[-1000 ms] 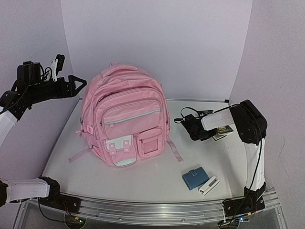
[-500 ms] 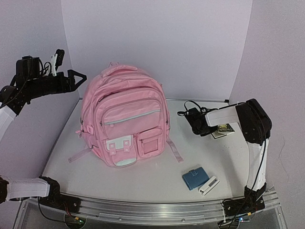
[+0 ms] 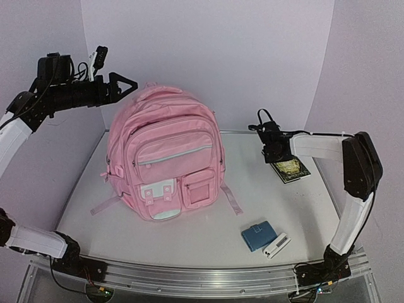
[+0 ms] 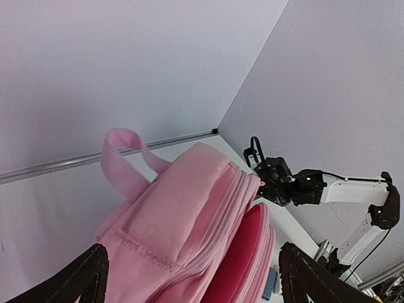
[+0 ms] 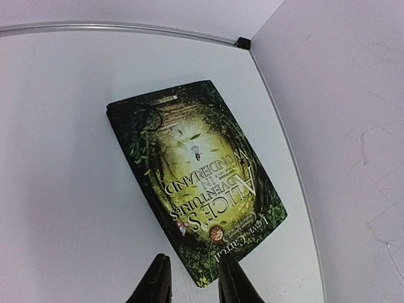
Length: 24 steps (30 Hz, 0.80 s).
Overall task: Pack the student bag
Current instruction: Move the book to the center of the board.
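two arms are moving at the same time. the left tool [image 3: 128, 85] is climbing and sliding over toward the top of the student bag [image 3: 164, 164]. a moment ago it was hanging lower and farther out to the side. its fingers are spreading wide apart and are holding nothing.

the student bag is sitting up on the left middle of the counter [image 3: 189, 243], with its front pockets facing the arms. in the left wrist view its top handle [image 4: 123, 164] is sticking up, and the big zip part [image 4: 243, 265] is gaping open, showing darker pink inside.

the right tool [image 5: 194, 278] is swinging back toward the far right corner. now it is hanging just over the near corner of a green story book [image 5: 196, 177] that is lying flat on the counter. its fingers are standing a little apart, and only the book's corner and white counter are showing between them, so it is not gripping anything yet.

i am thinking this means the book is going in first: the right tool is getting ready to pick it up, and the left tool is getting ready to hold the bag open. nothing is looking packed yet. a blue wallet [image 3: 257, 236] and a small white thing [image 3: 276, 245] are waiting near the front, touching each other.
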### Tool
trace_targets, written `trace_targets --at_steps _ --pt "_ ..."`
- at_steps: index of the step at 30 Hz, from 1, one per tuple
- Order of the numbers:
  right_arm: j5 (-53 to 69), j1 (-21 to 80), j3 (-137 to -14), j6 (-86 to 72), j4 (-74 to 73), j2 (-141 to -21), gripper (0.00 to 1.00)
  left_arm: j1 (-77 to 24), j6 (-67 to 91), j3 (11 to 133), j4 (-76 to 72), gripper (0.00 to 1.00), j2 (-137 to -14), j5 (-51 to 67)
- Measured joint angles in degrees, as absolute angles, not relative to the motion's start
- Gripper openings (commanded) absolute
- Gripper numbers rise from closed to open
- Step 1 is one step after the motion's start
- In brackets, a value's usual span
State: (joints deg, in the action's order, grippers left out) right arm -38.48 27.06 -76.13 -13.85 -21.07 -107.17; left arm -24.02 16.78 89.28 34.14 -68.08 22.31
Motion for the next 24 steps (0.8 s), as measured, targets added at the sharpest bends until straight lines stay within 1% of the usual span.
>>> trace_targets --at_steps 1,3,6,10,17,24 --pt "-37.3 25.9 -76.5 -13.8 -21.0 -107.6 0.47 -24.9 17.0 90.6 33.7 0.94 -69.3 22.4" --pt "-34.9 23.3 -77.9 -13.6 -20.9 -109.1 0.64 -26.2 17.5 92.5 32.8 0.94 -71.5 22.4" --pt "-29.5 18.4 -81.5 -13.4 -19.8 -112.6 0.82 -26.9 18.2 94.0 31.9 0.95 -73.7 22.4" --pt "-20.5 12.4 -86.8 -13.0 -18.6 -117.3 0.97 -27.1 19.1 94.6 31.1 0.96 -74.8 22.4" --pt "-6.4 4.6 -99.8 -14.3 -16.6 -126.7 0.98 -27.1 19.6 94.6 31.0 0.99 -74.4 21.7" --pt "-3.6 1.5 -110.1 -15.2 -16.3 -137.3 0.98 -27.1 19.6 94.6 31.7 1.0 -73.0 19.7"
